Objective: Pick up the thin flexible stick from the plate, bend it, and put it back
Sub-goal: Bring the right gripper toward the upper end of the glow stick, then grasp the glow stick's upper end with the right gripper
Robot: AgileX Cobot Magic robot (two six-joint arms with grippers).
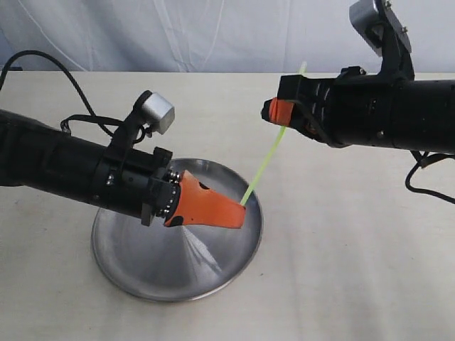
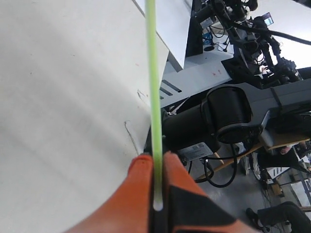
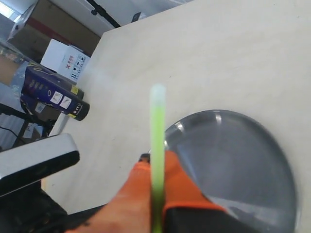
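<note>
The lime-green stick (image 1: 264, 165) is held in the air between both grippers and runs nearly straight, slanting up to the right. My left gripper (image 1: 240, 213) is shut on its lower end, just above the right part of the steel plate (image 1: 142, 263). My right gripper (image 1: 274, 111) is shut on it higher up, and a short tip pokes out past that gripper. The left wrist view shows the stick (image 2: 154, 97) pinched between the orange fingers of the left gripper (image 2: 156, 160). In the right wrist view the stick (image 3: 157, 126) leaves the right gripper (image 3: 156, 167), with the plate (image 3: 243, 160) below.
The plate rests on a pale table (image 1: 341, 270). A black cable (image 1: 71, 85) loops behind the left arm. A white cloth backdrop (image 1: 213, 28) hangs behind the table. Past the table's edge stand a dark canister (image 3: 51, 94) and a white box (image 3: 65, 58).
</note>
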